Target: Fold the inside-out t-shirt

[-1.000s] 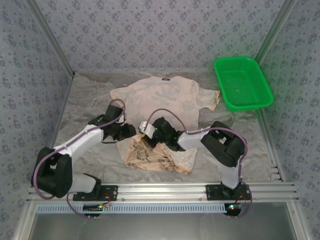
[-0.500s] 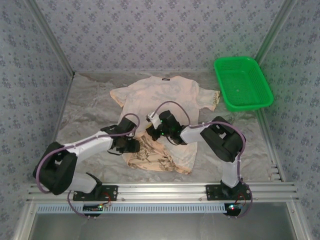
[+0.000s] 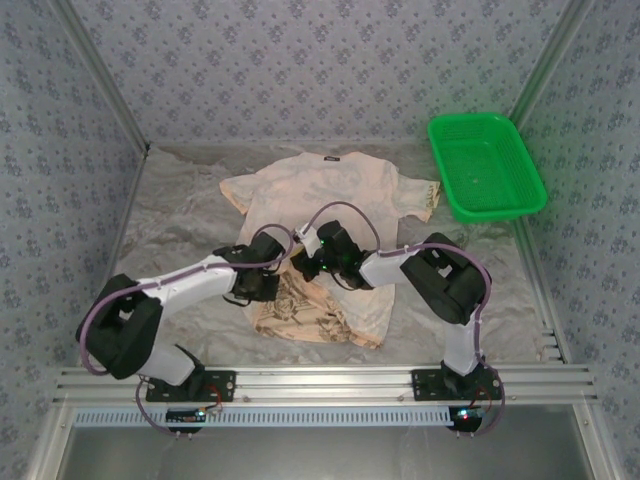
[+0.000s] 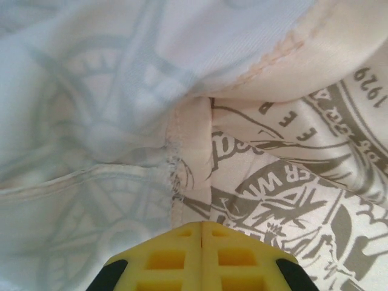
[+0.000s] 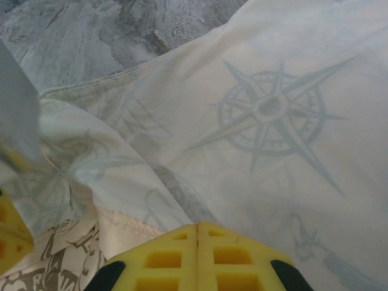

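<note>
Now left gripper [image 4: 202,227] and right gripper [image 5: 197,228] pinch t-shirt [image 3: 322,188].

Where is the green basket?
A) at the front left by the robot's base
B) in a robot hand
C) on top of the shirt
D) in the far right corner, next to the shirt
D: the green basket sits in the far right corner, just past the right sleeve of the t-shirt.

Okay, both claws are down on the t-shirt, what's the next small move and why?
Probably lift both together slightly and draw the turned-up hem toward the collar. The left claw and right claw are shut on the t-shirt there, where its printed side shows.
</note>
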